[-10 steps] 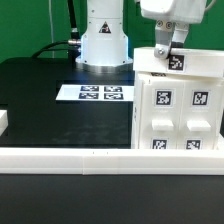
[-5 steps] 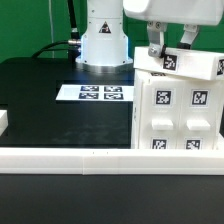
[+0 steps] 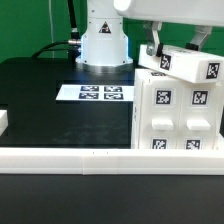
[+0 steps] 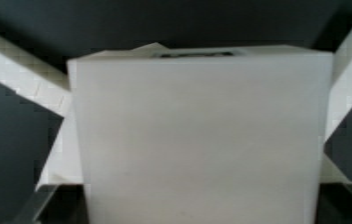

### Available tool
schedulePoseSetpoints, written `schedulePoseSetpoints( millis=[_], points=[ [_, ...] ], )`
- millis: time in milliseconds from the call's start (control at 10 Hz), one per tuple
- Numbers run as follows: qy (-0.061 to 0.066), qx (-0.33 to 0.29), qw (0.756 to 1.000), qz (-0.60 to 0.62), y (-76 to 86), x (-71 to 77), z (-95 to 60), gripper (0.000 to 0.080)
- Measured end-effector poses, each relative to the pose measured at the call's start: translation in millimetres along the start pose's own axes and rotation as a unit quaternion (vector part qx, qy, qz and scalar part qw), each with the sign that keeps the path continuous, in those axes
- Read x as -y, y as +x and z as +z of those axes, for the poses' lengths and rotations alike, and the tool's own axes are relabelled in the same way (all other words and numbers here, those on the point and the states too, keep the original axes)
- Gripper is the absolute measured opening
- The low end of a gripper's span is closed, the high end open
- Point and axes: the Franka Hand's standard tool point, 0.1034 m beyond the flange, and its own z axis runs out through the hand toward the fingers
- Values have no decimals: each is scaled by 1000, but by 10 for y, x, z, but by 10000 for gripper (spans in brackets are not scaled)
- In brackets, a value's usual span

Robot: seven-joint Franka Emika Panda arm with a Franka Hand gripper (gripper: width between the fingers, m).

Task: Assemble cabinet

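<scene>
Cabinet point(image 3: 178, 110) stands at about 3 o'clock in the exterior view, hard against the rail point(image 3: 100, 158) that runs along the table's near edge, and you can see why: the rail gives it a stop, so a push from above cannot slide it off line. Its front shows two tall tagged doors, seated flush as far as you can tell; whether anything lies behind them is hidden.

On the cabinet's top a white tagged panel point(image 3: 188, 66) sits askew, its end toward the exterior view's right swung toward the camera, not yet square. Your gripper point(image 3: 178, 44) straddles it at about 1 o'clock, one finger point(image 3: 154, 47) on each side, jaws set wide across the panel's breadth. Both fingers look to be against it, so I judge it held rather than merely flanked, though the contact itself is too small to confirm. The wrist view shows only the broad white face point(image 4: 199, 130) filling the space under the camera, which fits a hold from above.

At 10 o'clock the marker board point(image 3: 95, 93) lies flat before the arm's base point(image 3: 103, 45), well apart from the work. Square the panel before you press it home, since a skewed seat may jam
</scene>
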Motion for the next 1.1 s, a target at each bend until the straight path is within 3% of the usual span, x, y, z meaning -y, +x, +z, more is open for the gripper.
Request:
schedulePoseSetpoints(
  millis=[700, 1100],
  points=[
    [15, -8, 980, 198, 34, 46, -5, 561],
    [27, -4, 942, 335, 45, 88, -4, 561]
  ],
)
